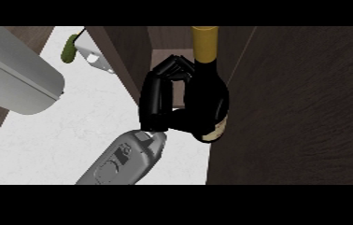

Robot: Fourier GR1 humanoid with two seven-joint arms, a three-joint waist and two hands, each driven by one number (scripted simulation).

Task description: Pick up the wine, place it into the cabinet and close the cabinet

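Left hand (160, 98) curled round wine bottle (207, 86), holding it in front of cabinet (289, 107), yellow neck pointing inward. White surface (69, 126) left of cabinet. Right hand unseen.

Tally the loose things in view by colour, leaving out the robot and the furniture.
Black with yellow neck: 1, the wine bottle, held by the left hand in front of the cabinet.
Olive green: 1, a small item on the counter.
Total: 2.
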